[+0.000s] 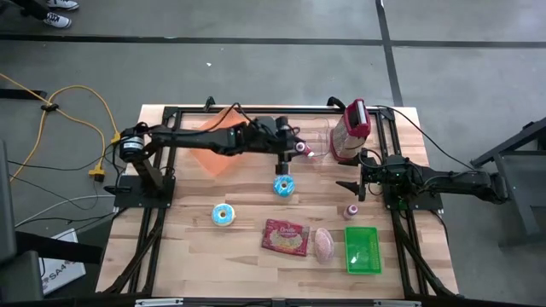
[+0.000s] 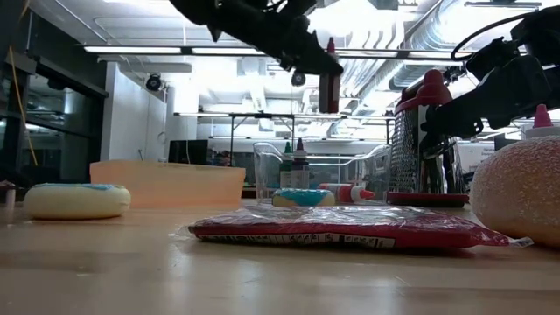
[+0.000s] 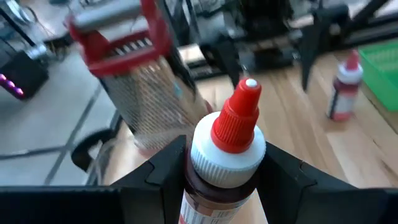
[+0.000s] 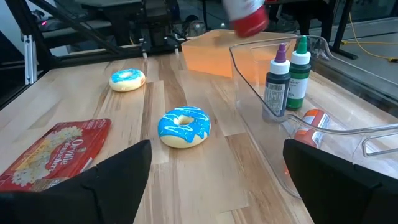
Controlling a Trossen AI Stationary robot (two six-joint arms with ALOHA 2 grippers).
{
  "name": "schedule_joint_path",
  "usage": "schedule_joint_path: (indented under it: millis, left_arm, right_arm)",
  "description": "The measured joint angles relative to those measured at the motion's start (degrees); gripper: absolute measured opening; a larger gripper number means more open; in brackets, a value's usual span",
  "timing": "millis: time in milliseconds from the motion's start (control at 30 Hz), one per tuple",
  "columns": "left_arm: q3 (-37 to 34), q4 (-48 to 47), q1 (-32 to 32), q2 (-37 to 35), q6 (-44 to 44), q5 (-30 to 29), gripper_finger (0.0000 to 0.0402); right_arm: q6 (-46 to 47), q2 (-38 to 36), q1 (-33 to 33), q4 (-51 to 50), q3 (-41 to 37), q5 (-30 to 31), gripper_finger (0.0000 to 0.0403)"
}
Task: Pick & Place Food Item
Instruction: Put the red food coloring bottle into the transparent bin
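A small bottle (image 3: 227, 143) with a red pointed cap and a white collar is up in the air, with my left gripper (image 1: 299, 150) shut on it. In the low view the bottle (image 2: 330, 86) hangs above the clear bin (image 2: 324, 171), which holds several more little bottles (image 4: 283, 84). Two blue-iced donuts (image 1: 284, 186) (image 1: 223, 215) and a red popcorn bag (image 1: 285, 237) lie flat on the wooden table. My right gripper (image 1: 350, 186) waits open at the table's right side, with nothing between its fingers. My left gripper pinches the bottle's shoulder just under the white collar (image 3: 217, 177) between its two fingers (image 3: 163, 171). The fingers come at it nearly level from the table's left. The bottle stands upright in the hold, cap up, lifted clear of the table and the bin.
A metal grater with a red handle (image 1: 351, 128) stands at the far right beside the bin. An orange block (image 1: 217, 145) lies under my left arm. A green tray (image 1: 362, 249), a pink lump (image 1: 324, 245) and another small bottle (image 1: 351, 211) sit at the near right.
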Motion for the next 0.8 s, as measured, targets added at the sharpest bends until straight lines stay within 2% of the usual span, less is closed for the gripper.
schedule_joint_path:
  millis: [333, 467, 633, 800]
  left_arm:
    - [0.1, 7.0, 5.3, 4.1, -2.1, 8.1, 0.0152]
    - [0.4, 7.9, 7.3, 5.7, -2.1, 8.5, 0.0152]
    - [3.8, 8.5, 9.4, 8.5, -1.7, 9.0, 0.0152]
    - [9.7, 7.1, 11.0, 14.7, -1.5, 12.2, 0.0152]
  right_arm:
    - [0.0, 0.1, 0.0, 0.0, 0.0, 0.0, 0.0353]
    - [0.0, 0.5, 0.0, 0.1, 0.0, 0.1, 0.0353]
    - [0.0, 0.6, 0.0, 0.0, 0.0, 0.0, 0.0353]
    - [0.0, 0.6, 0.0, 0.0, 0.0, 0.0, 0.0353]
